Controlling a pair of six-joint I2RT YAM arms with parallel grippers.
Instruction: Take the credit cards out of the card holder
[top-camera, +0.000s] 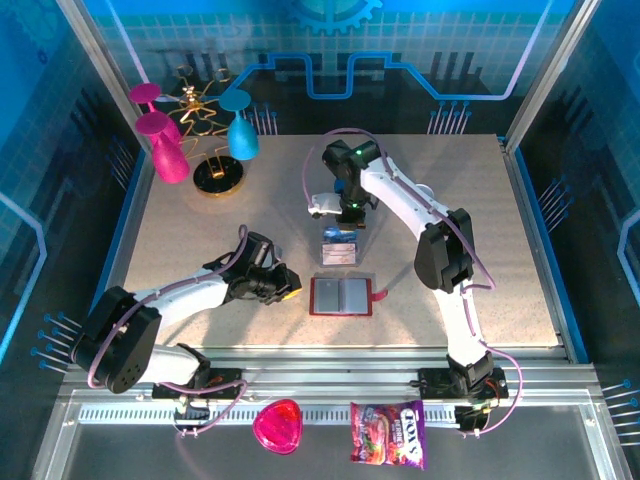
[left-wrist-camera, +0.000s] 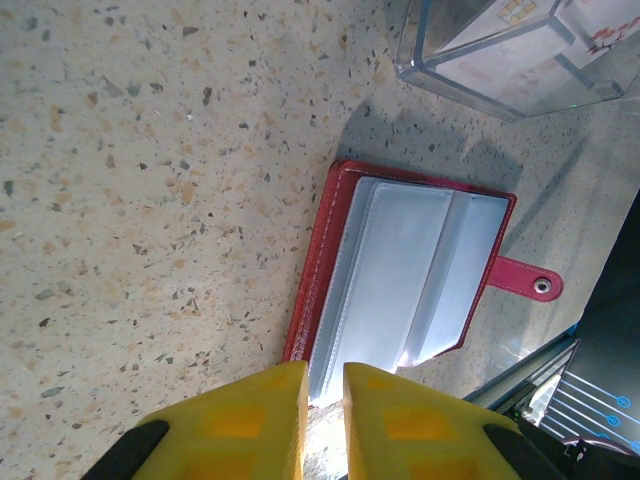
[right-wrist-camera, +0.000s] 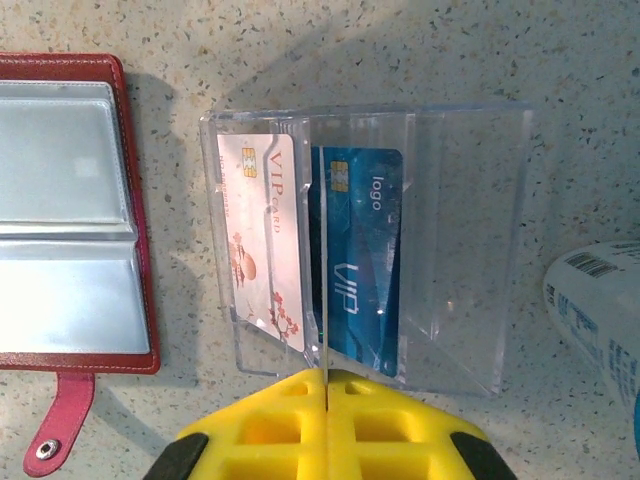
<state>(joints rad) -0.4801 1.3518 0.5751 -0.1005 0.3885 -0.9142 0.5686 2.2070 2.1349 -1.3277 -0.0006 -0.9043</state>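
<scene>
Card holder (top-camera: 341, 296) lies open and flat on the worktop (top-camera: 200, 230), near the middle and just in front of the arm bases' side. Red cover is down, pale pockets face up, and the strap tab (left-wrist-camera: 525, 282) sticks out on its right. Left jaws sit low at the holder's left edge. The yellow fingers (left-wrist-camera: 250, 420) are drawn nearly together with a thin slit between them. The holder's near edge runs in under the tips, and I cannot tell whether anything is pinched. A clear tray (right-wrist-camera: 460, 250) stands just beyond the holder, apart from it. Credit cards are in the tray: a pinkish-white card (right-wrist-camera: 262, 240) in the slot nearest the holder, and a blue card (right-wrist-camera: 362, 260) in the next slot, with a clear divider between them. Right jaws hang over the tray's far side, pressed fully together with a thin card held edge-on between them. Their yellow fingers (right-wrist-camera: 270, 430) are close to the tray wall, with the seam in line with the held card. A pink heart dish (top-camera: 277, 425) and a candy bag (top-camera: 388, 435) lie on the near ledge in front of the bases. Pink and blue goblets (top-camera: 165, 140) stand at the far left corner beside a gold stand (top-camera: 218, 175).
</scene>
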